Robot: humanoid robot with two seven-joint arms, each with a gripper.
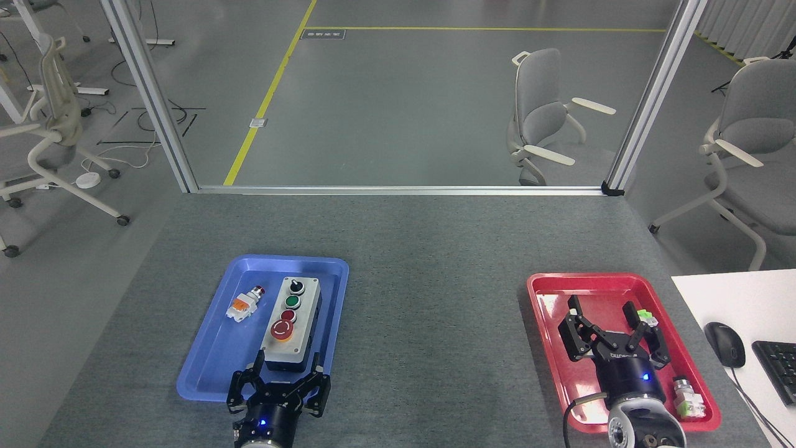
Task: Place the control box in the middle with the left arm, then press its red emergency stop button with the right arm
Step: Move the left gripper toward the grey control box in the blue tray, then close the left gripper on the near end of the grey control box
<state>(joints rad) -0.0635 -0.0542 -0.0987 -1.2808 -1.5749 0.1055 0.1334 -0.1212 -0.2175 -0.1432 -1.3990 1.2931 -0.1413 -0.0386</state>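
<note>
The control box [291, 325], light grey on a black base, lies lengthwise in the blue tray [211, 364]. Its row runs from a black knob at the far end through green and small red buttons to the big red emergency stop button [282, 330] near me. My left gripper [287, 362] stands open just at the box's near end, one finger to each side, nothing held. My right gripper [606, 315] is open over the red tray [547, 305], empty.
A small loose push-button part [244, 304] lies in the blue tray left of the box. Small green and silver parts [689, 398] sit in the red tray. A white desk with a mouse [724, 343] and keyboard [780, 367] stands at the right. Chairs stand beyond the table.
</note>
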